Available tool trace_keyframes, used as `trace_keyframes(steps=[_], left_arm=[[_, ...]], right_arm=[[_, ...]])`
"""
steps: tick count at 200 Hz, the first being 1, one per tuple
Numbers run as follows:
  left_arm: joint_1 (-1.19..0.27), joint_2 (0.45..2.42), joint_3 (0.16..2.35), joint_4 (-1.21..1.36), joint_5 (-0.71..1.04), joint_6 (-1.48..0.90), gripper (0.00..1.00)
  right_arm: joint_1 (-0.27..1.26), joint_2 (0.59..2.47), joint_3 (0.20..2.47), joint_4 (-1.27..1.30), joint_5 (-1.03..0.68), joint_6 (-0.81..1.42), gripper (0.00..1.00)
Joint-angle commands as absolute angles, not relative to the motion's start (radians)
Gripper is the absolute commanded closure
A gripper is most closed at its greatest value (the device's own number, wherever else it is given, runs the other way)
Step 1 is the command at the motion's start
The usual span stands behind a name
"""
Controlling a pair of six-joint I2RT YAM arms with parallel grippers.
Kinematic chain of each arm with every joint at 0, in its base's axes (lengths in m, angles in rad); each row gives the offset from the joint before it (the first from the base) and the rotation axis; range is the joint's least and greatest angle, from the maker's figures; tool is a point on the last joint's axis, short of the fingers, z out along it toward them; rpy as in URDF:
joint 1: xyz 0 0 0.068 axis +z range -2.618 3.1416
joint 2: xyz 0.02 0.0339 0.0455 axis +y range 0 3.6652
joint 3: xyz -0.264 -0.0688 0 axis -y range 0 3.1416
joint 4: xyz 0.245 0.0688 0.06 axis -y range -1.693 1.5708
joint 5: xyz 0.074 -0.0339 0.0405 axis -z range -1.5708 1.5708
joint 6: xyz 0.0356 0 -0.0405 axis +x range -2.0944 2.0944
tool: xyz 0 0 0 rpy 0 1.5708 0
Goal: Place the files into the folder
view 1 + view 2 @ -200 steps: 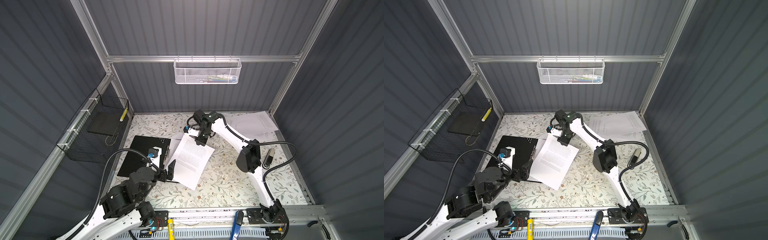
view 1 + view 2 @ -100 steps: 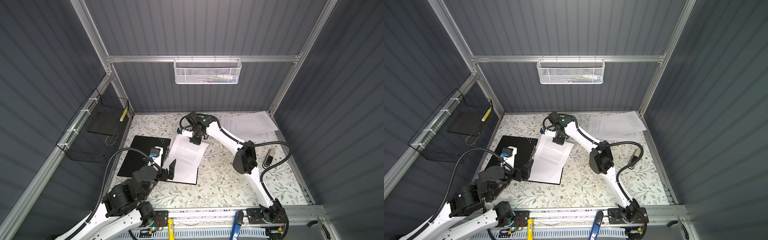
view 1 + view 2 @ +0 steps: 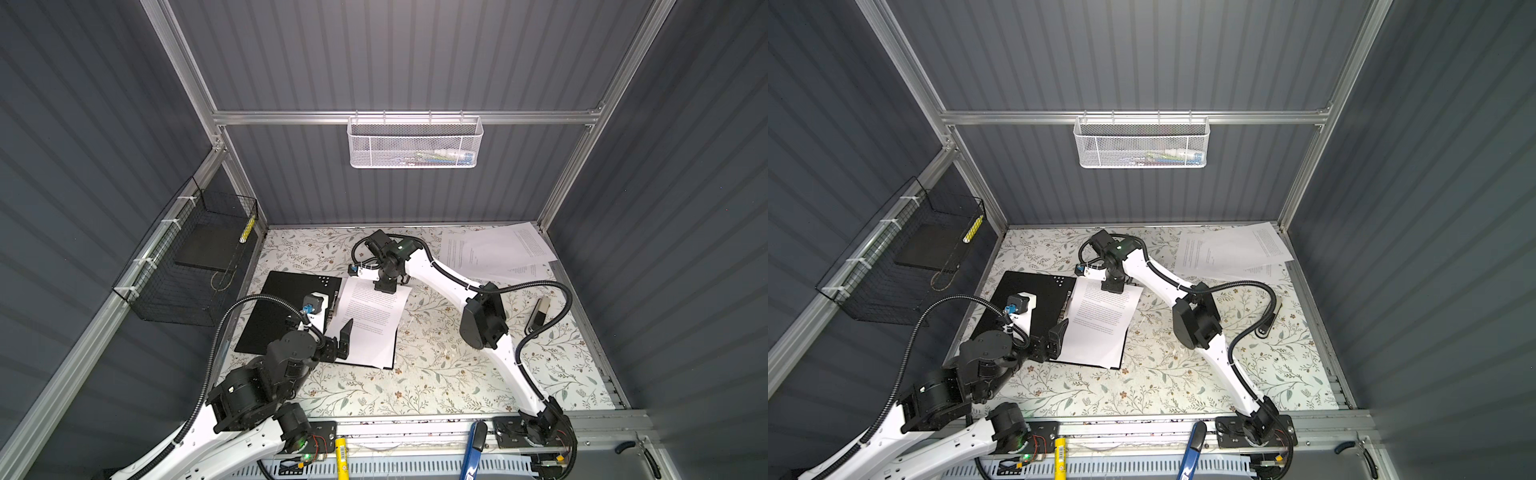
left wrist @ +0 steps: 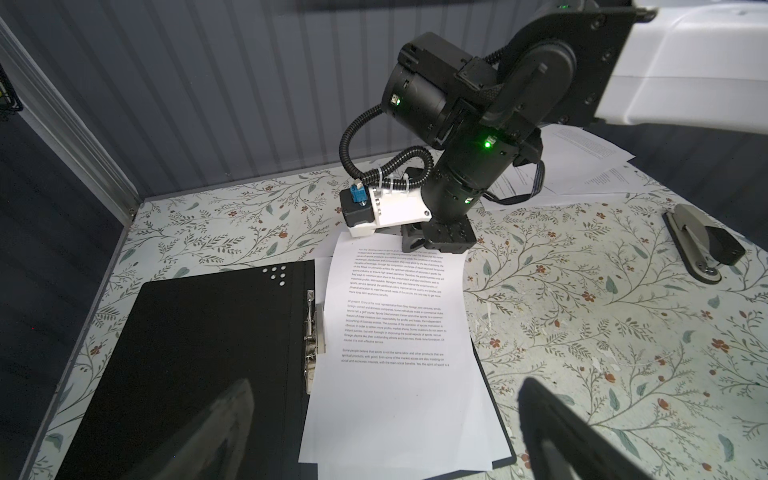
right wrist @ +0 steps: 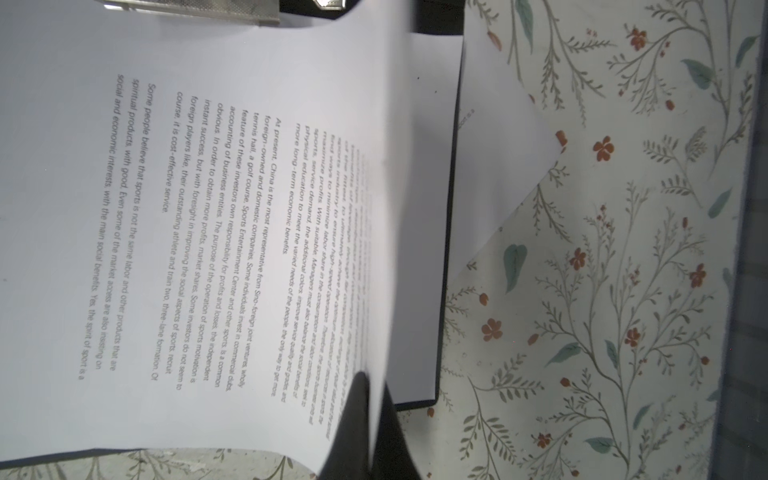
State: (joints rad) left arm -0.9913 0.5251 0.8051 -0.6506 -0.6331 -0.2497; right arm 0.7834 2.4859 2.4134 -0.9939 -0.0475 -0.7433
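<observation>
The folder (image 3: pixel 282 316) (image 3: pixel 1034 284) (image 4: pixel 199 353) lies open on the table, black inside up. A metal clip (image 4: pixel 311 332) runs along its spine. On its right half rest white printed files. The top sheet (image 3: pixel 370 320) (image 3: pixel 1100 320) (image 4: pixel 395 316) (image 5: pixel 208 208) curves up at its far edge, and my right gripper (image 3: pixel 386 286) (image 3: pixel 1112 286) (image 4: pixel 436 243) (image 5: pixel 374 386) is shut on that edge. My left gripper (image 3: pixel 338 328) (image 3: pixel 1054 332) (image 4: pixel 386 384) hovers open above the near part of the folder and sheets, holding nothing. More files (image 3: pixel 494 253) (image 3: pixel 1229 249) (image 4: pixel 582 166) lie in the back right corner.
A grey and black stapler (image 3: pixel 540 309) (image 3: pixel 1268 320) (image 4: pixel 702 243) lies on the floral table at the right. A black wire basket (image 3: pixel 195 257) hangs on the left wall. A white mesh basket (image 3: pixel 415 143) hangs on the back wall.
My right gripper has carried the sheet leftwards and turned it, so it now lines up over the folder's right half. The left gripper has stayed open, almost in place.
</observation>
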Motion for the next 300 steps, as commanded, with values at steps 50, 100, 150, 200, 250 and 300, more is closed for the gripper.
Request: trace_keyframes(steps=[50,100,150,200,250,300], left_arm=[[-0.986,0.544,0.795,-0.637,-0.637,-0.229,0.0],[-0.985,0.555,0.796,-0.637,-0.638,-0.229,0.0],[-0.985,0.568,0.796,-0.646,-0.66,-0.266,0.0],[-0.984,0.711,0.785,-0.651,-0.608,-0.458,0.0],[-0.701,0.965,0.725,-0.489,-0.183,-0.596,0.0],[-0.267,1.103,0.639,-0.339,0.113,-0.661,0.0]], right_arm=[[0.793,2.52,2.403,-0.906,-0.003,-0.77,0.73],[0.793,2.513,2.351,-0.711,0.098,-0.731,0.01],[0.763,2.386,2.215,-0.401,0.328,-0.348,0.01],[0.553,2.153,1.972,-0.449,-0.134,0.357,0.01],[0.534,1.926,1.507,-0.231,-0.261,0.56,0.01],[0.561,1.854,1.188,-0.001,-0.317,0.795,0.01]])
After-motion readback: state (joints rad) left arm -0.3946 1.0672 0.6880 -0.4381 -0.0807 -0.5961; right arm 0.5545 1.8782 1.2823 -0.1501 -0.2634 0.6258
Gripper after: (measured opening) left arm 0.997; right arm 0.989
